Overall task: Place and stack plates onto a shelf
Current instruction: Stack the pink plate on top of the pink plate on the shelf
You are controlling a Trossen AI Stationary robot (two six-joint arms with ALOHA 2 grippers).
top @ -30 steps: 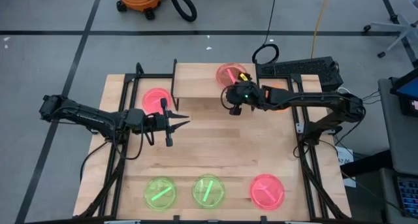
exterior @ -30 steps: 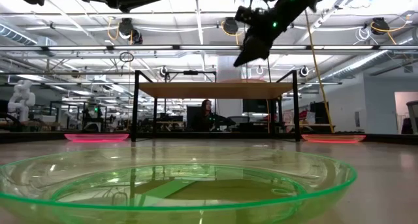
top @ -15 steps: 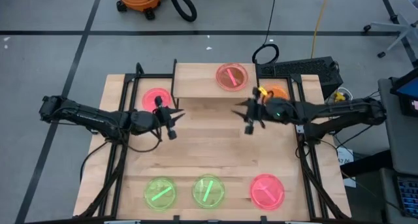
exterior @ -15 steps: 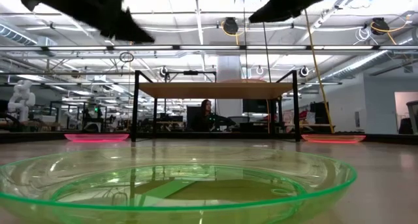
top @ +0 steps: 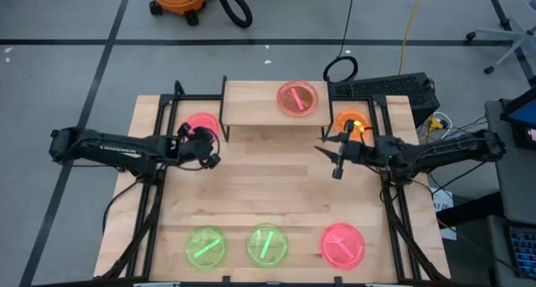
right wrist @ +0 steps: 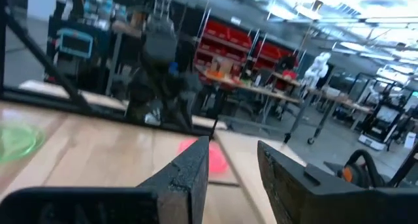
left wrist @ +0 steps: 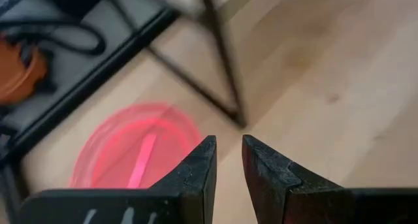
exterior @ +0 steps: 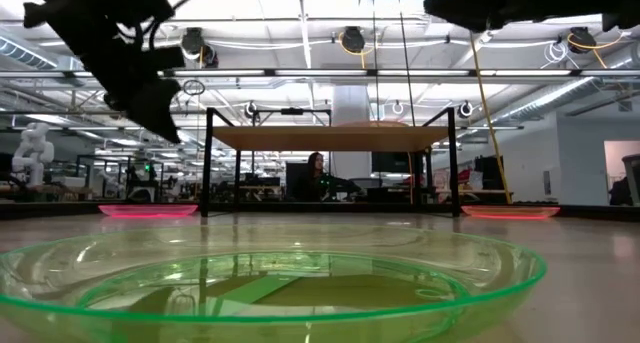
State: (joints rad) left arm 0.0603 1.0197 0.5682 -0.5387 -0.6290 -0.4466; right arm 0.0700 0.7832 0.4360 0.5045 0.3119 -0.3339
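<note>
Fingers (left wrist: 199, 168) drawn nearly together with only a narrow gap and nothing between them, the left gripper (top: 206, 146) hangs over the pink plate (top: 201, 125) lying on the table (top: 251, 191) just left of the shelf (top: 251, 103), apparently lining up to take that plate by its rim. The right gripper (top: 335, 157), fingers (right wrist: 189, 168) parted and empty, hovers off the shelf's front right corner, beside the orange plate (top: 352, 121) that rests on the table just right of the shelf; judged from its level pose and where it hangs, it is between picks, with the orange plate the nearest candidate. One pink plate with a streak (top: 296, 98) already sits on the right half of the shelf, leaving the left half bare, so later plates can go beside it or be stacked on top. Well in front of the shelf, along the table's near edge, two green plates (top: 205, 247) (top: 267, 244) and another pink one (top: 342, 244) wait in a row, laid out apart so each can be reached singly. The job looks barely begun: one plate shelved, five to go.
</note>
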